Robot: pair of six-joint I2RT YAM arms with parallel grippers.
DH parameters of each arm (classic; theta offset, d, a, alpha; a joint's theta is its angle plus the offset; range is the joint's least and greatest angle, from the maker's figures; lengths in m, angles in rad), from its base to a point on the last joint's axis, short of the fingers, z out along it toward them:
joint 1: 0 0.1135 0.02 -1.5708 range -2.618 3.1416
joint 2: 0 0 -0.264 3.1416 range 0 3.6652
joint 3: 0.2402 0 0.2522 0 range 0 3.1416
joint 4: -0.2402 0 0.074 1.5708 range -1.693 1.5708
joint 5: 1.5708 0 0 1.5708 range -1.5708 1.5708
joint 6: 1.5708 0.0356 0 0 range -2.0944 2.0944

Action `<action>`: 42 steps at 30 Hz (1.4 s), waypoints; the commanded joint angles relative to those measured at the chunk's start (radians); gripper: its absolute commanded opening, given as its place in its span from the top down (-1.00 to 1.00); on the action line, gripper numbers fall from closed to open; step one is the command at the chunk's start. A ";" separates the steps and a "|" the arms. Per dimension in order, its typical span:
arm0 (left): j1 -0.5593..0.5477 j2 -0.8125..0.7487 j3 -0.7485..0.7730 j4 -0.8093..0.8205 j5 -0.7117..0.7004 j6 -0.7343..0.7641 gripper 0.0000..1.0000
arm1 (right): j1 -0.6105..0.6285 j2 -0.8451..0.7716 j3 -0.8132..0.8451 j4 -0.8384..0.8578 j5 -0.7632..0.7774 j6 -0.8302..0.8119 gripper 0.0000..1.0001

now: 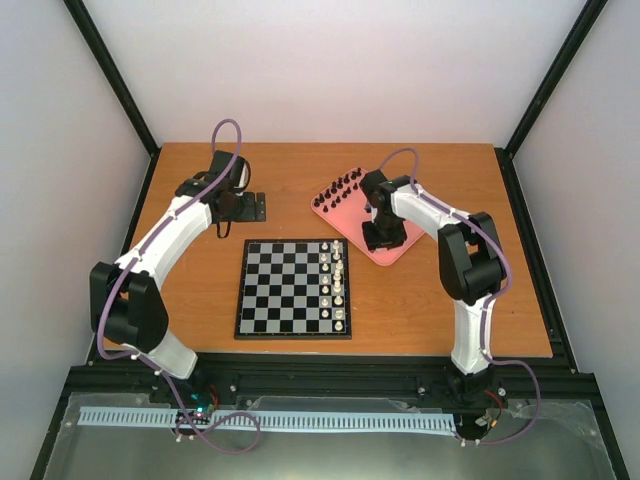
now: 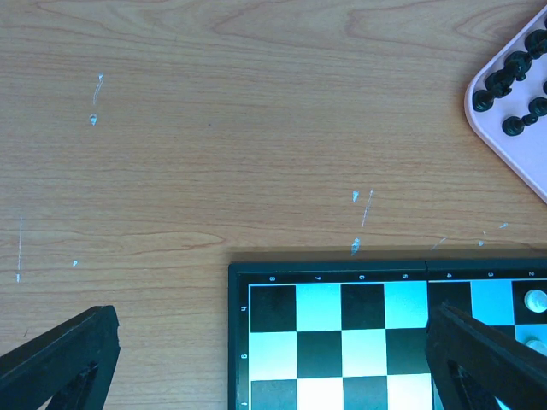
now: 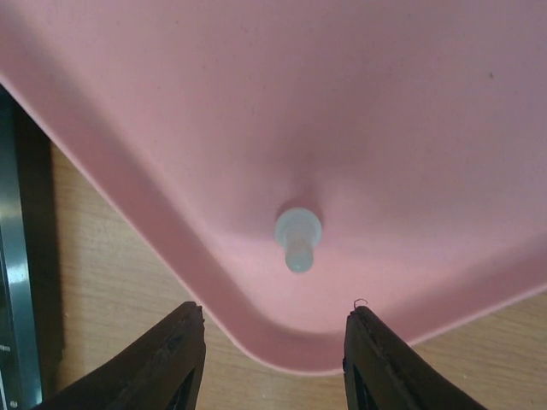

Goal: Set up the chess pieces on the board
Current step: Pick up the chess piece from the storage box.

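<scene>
Chess set-up partway done, both jaws released above the tabletop [image 1: 300,165].
Left jaws hang spread wide and empty towards the far-left corner, just beyond the board [image 1: 285,290], which lies mid-tabletop nearer the near edge. White pieces [image 1: 338,285] stand along its two right-hand files. Towards the far-right corner, the pink tray [image 1: 348,213] holds the black pieces [image 1: 340,187] at its far end. Right jaws, parted and empty, hover over its near corner, one white piece [image 3: 297,237] just ahead of them.

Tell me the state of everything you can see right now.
Left gripper: open, empty.
Right gripper: open, above the white piece.
White piece: on pink tray, ungripped.
Black pieces: standing on tray.
Board: flat, left files bare.
White set: standing along board's right edge.
</scene>
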State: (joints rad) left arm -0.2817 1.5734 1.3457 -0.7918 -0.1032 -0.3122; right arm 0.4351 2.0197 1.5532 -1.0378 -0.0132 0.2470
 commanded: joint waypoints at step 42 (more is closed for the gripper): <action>0.001 0.030 0.070 -0.004 -0.009 -0.008 -0.99 | 0.004 -0.128 0.175 -0.147 -0.055 -0.052 0.94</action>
State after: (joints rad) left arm -0.2817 1.6192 1.3678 -0.7887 -0.1051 -0.3138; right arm 0.3950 1.9728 1.6653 -1.0897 -0.0597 0.1993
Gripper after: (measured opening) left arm 0.998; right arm 0.053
